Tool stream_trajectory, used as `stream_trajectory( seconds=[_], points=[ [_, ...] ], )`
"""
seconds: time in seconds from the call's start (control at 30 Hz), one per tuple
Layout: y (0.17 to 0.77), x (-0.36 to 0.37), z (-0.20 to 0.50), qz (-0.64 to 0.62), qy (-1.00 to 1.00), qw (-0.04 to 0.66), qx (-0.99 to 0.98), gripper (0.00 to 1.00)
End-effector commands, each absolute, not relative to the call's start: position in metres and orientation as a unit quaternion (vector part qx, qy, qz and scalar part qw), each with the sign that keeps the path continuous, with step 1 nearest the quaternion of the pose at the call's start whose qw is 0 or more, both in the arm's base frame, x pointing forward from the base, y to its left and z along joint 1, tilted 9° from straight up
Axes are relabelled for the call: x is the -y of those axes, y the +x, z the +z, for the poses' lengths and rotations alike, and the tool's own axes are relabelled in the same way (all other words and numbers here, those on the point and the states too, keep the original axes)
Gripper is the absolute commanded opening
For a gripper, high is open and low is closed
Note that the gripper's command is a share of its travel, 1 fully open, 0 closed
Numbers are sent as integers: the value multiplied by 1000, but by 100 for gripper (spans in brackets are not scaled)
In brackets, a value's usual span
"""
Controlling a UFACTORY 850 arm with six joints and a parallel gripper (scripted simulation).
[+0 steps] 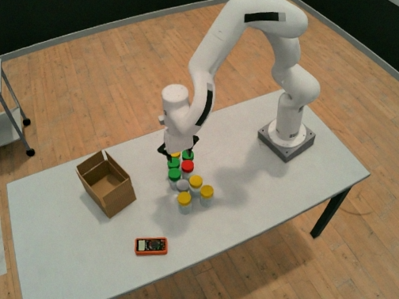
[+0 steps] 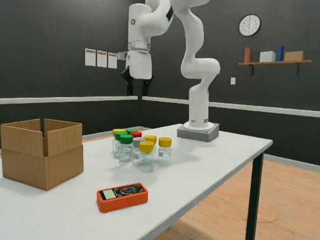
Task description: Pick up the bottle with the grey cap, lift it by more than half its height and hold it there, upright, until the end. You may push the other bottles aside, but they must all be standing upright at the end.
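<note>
The bottle with the grey cap (image 1: 182, 185) stands upright in the middle of a tight cluster of clear bottles on the white table; it also shows in the exterior view (image 2: 138, 141). Around it stand bottles with yellow caps (image 1: 184, 198), green caps (image 1: 174, 173) and a red cap (image 1: 188, 166), all upright. My gripper (image 2: 137, 91) hangs open and empty, fingers pointing down, well above the back of the cluster. In the top view the gripper (image 1: 176, 151) partly hides the rear bottles.
An open cardboard box (image 1: 105, 183) stands left of the cluster. An orange multimeter (image 1: 150, 246) lies near the table's front edge. The robot base (image 1: 286, 138) is at the back right. A metal cart (image 1: 12, 122) stands on the floor at the left.
</note>
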State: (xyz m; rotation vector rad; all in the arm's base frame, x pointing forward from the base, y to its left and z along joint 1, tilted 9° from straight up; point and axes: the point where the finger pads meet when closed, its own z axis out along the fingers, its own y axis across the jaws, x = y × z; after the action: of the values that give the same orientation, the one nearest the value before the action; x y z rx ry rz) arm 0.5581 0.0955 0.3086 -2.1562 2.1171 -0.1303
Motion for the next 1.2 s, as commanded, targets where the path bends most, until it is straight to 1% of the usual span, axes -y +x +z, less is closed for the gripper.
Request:
stream_trajectory(
  seconds=[0.0, 0.47, 0.83, 1.17],
  points=[
    [561, -93, 304, -43, -742, 60, -667, 79],
    [566, -86, 293, -48, -799, 57, -597, 79],
    [567, -84, 290, -49, -811, 56, -580, 79],
    [585, -89, 172, -49, -811, 56, -580, 79]
  ],
)
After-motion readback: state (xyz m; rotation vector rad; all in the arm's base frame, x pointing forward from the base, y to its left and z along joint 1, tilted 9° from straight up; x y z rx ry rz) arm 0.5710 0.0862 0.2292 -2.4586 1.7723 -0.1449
